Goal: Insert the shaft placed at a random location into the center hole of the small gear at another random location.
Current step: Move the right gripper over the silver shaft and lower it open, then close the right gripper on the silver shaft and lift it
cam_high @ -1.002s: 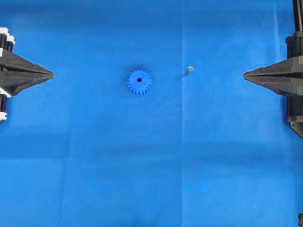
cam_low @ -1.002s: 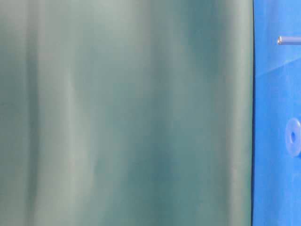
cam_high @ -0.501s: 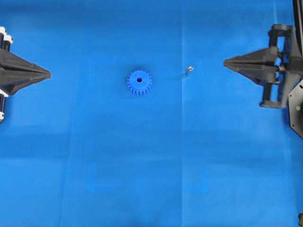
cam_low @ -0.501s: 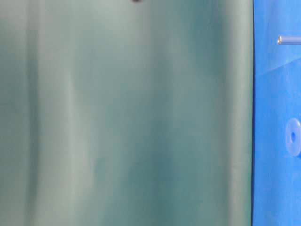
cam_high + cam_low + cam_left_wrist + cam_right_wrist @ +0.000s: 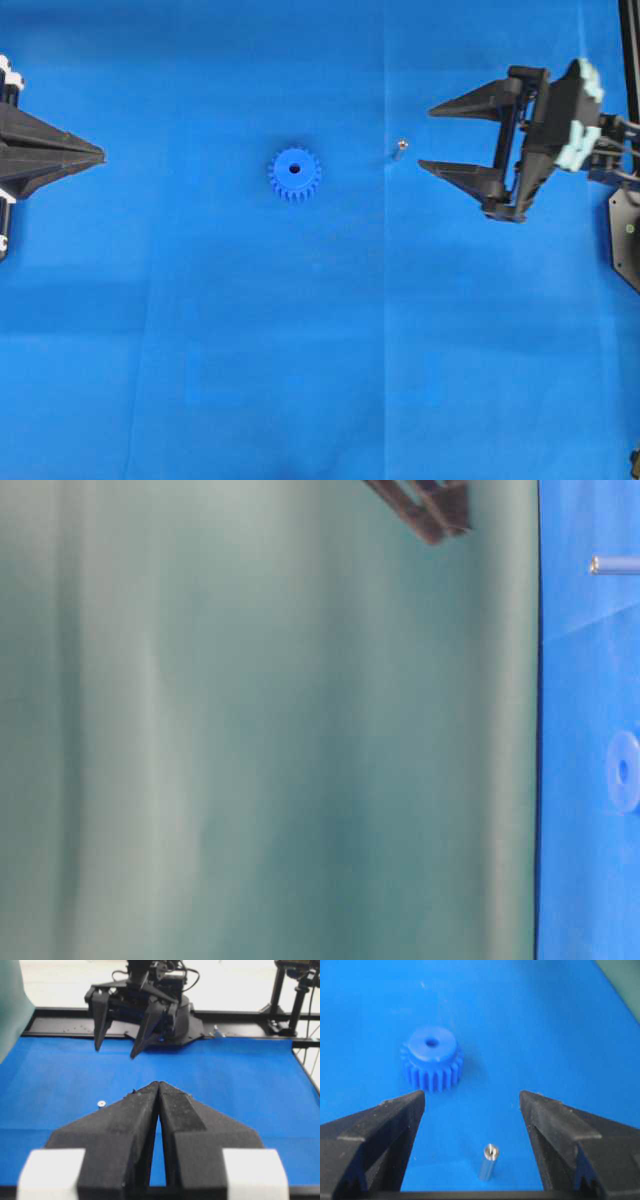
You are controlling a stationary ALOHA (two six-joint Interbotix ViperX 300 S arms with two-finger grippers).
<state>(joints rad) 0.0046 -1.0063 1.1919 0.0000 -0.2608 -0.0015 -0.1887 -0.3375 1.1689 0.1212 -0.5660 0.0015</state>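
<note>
The small gear (image 5: 294,175) lies flat on the blue mat, hub up, with its center hole (image 5: 431,1041) showing dark. The shaft (image 5: 399,148) stands on end to the gear's right, apart from it. My right gripper (image 5: 427,138) is open just right of the shaft. In the right wrist view the shaft (image 5: 489,1161) stands between and below the spread fingers of the right gripper (image 5: 471,1096), untouched, with the gear (image 5: 431,1057) beyond. My left gripper (image 5: 100,155) is shut at the far left edge, empty (image 5: 158,1083). In the left wrist view it hides the gear, and the shaft (image 5: 101,1103) shows.
The blue mat (image 5: 320,350) covers the whole table. A green curtain (image 5: 270,730) fills most of the table-level view, with the shaft (image 5: 612,565) and gear (image 5: 625,770) at its right edge. A black frame rail (image 5: 240,1025) runs behind the right arm.
My right gripper has gone from shut to wide open and has moved left toward the shaft. The left gripper, the gear and the shaft have stayed in place.
</note>
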